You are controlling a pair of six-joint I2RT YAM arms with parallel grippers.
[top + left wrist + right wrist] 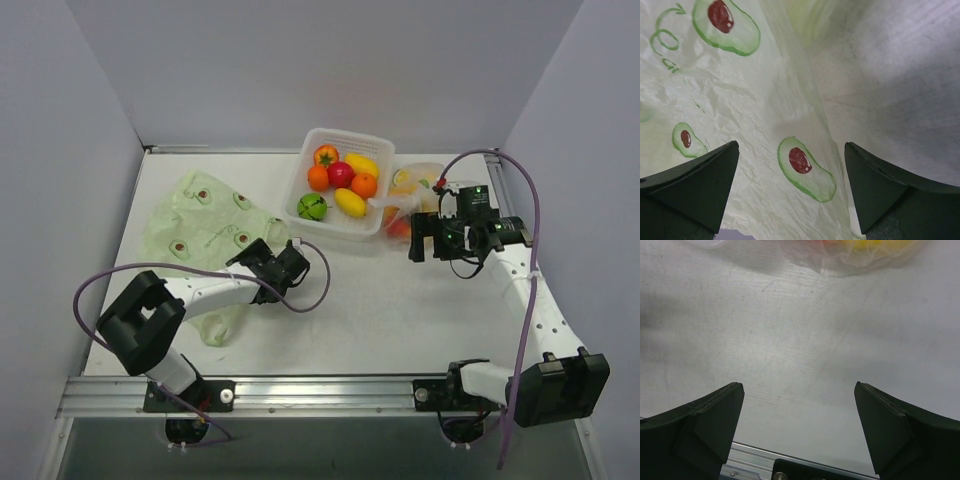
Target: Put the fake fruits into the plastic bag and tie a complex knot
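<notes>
Left claw: released, over flat bag
Right claw: released, above table
Risk: pinching both thin layers, so the mouth won't open
Fruits: most in basket, others in clear bag

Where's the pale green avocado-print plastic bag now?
Top view: the bag lies on the table's left side, partly beneath the left gripper, left of the white slotted basket.

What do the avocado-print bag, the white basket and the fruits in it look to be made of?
The avocado-print bag looks like thin plastic film: pale green, semi-see-through, finely crinkled. The white basket seems rigid moulded plastic, with slotted walls. The fruits look like hard glossy plastic, judging by their bright highlights, though the look cannot confirm it.
</notes>
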